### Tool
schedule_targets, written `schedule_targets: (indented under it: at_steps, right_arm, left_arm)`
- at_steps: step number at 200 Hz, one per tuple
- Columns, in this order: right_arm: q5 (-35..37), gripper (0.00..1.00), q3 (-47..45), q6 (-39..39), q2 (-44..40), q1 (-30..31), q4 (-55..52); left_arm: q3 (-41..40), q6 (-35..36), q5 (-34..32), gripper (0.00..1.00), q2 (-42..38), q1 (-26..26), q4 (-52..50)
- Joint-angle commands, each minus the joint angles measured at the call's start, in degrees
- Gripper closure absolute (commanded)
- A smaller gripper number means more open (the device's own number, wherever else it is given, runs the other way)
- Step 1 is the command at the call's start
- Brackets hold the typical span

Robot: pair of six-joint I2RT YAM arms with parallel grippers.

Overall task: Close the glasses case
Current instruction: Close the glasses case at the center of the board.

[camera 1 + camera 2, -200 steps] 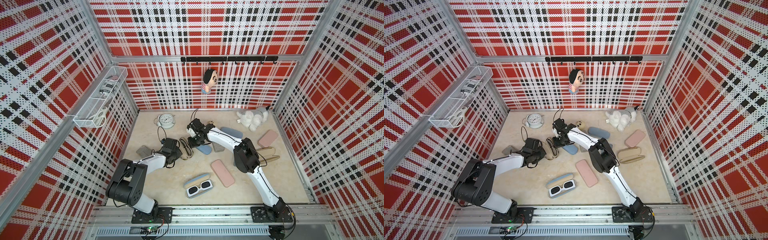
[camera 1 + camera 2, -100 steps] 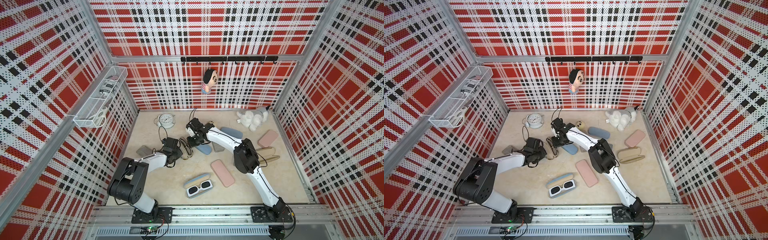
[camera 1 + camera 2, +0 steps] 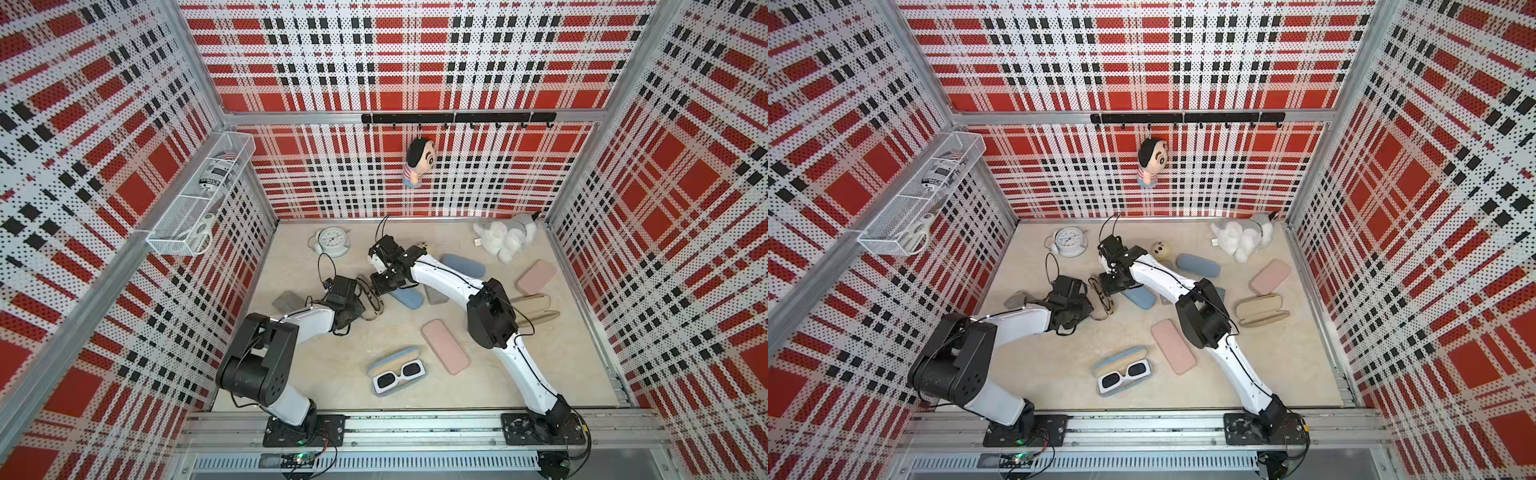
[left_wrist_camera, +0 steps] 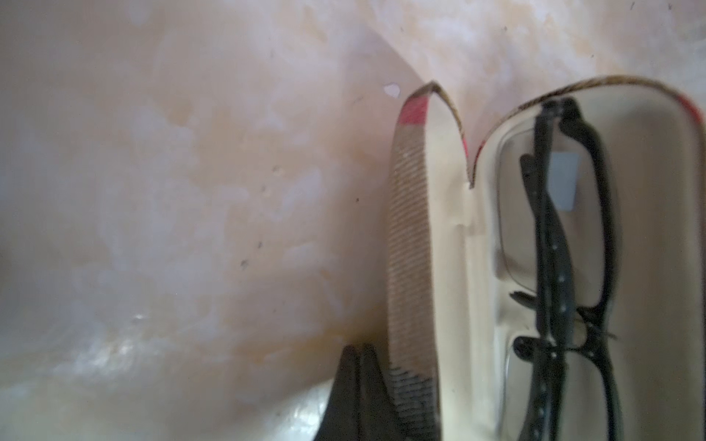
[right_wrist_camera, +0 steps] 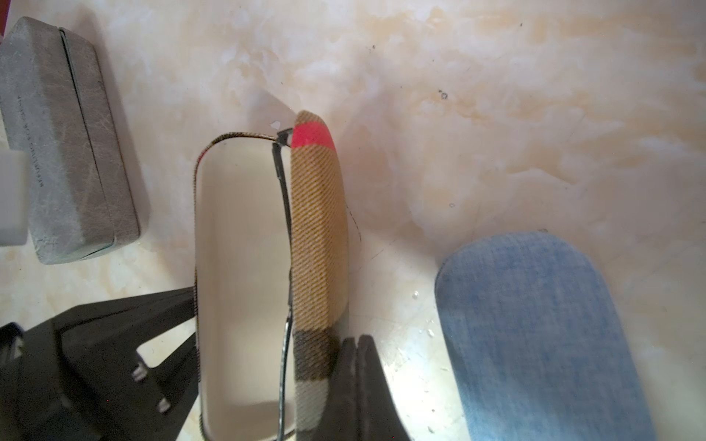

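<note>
Closure is partway, I judge: the case [image 5: 317,229], left of the table's [image 3: 332,365] centre and toward the far side, gapes in a V, with glasses [image 4: 554,267] lying in one cream-lined half. The left gripper [image 4: 358,353] has its fingers pressed together on nothing, tip against the woven outside of the empty half. The right gripper [image 5: 357,343], likewise pinched together and empty, touches the plaid outside of the half with the glasses. The next move calls for both tips to push toward each other evenly, so the case neither slides nor tips, until the halves meet. The hinge is hidden, each wrist view cuts off one end of the case, the left wrist view is blurred, and in both top views the arms partly cover it. Whether a glasses arm pokes above the rim I cannot tell.
</note>
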Motion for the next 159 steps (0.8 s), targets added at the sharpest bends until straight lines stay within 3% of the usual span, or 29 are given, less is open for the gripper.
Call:
schedule_targets:
  at_steps: [1,159]
  right_arm:
    - [-6.06,0.99,1.97,-0.10,1.48,4.14,0.35]
    - [-8.14,0.98,2.96,0.76,2.54,6.56,0.90]
  left_arm:
    - [3.11,0.63,2.63,1.00,-0.23,-1.58,5.12]
    - [4.54,0.55,2.41,1.00,0.73,-2.72,5.14]
